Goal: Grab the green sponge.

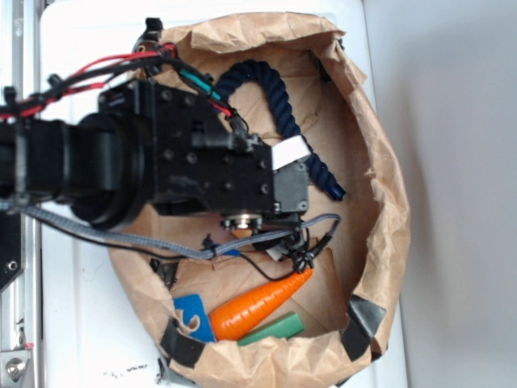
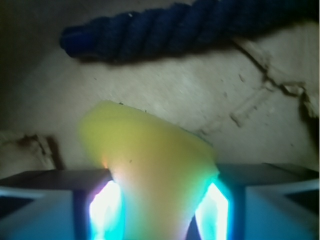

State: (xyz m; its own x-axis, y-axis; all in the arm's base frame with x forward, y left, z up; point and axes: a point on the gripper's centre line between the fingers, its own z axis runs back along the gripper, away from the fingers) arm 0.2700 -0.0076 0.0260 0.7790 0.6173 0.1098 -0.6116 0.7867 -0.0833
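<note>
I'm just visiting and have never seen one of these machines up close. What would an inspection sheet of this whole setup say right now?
Surface: a crumpled brown paper tray with taped corners, on a white table.
Job's things: the pale yellow sponge sits between the gripper fingers; the arm hides it in the exterior view.
Clutter: dark blue rope near the tray's top; orange carrot, green block and a blue piece near the bottom.
Grippers: the gripper is closed on the sponge, pinching it from both sides.
Cables: red, black and teal wires above the arm; a grey sleeved cable below it.
Surroundings: grey wall on the right.
</note>
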